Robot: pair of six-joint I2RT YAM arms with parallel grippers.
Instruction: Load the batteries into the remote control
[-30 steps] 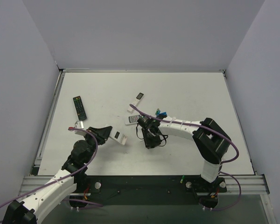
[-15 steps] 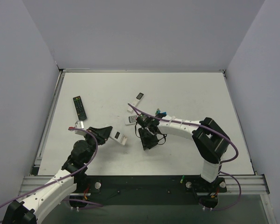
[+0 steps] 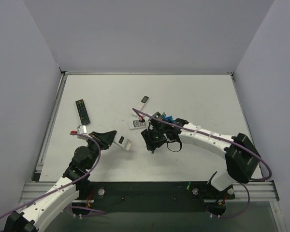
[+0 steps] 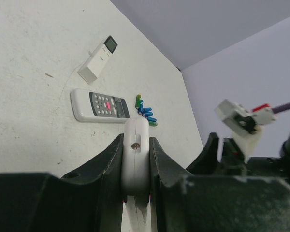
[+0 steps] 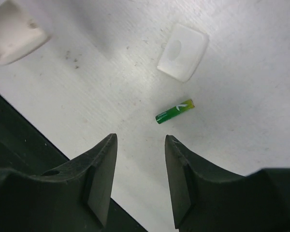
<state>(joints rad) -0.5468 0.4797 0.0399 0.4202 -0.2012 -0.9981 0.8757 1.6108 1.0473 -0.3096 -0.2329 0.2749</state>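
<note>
My left gripper [image 3: 112, 137] is shut on the remote control [image 3: 122, 141], held well above the table with its white back facing up. In the left wrist view the remote control [image 4: 135, 145] shows edge-on, clamped between the jaws of the left gripper [image 4: 135, 141]. A cluster of green and blue batteries [image 3: 165, 117] lies past the table's middle, and the left wrist view shows those batteries [image 4: 146, 111] too. My right gripper [image 5: 140, 140] is open and empty above the table. One green battery [image 5: 174, 111] lies just beyond its fingertips. From above, the right gripper [image 3: 152, 144] points down near the middle.
A white battery cover [image 5: 182, 52] lies past the green battery. A long black remote [image 3: 82, 111] is at the left. A white remote with a small screen [image 4: 99, 58] and a grey-keypad remote [image 4: 100, 105] lie near the batteries. The table's dark near edge [image 5: 19, 140] is close.
The right arm's elbow has swung out to the right and toward the near edge, while its gripper stayed near the table's middle. The left arm and the remote control have not moved.
</note>
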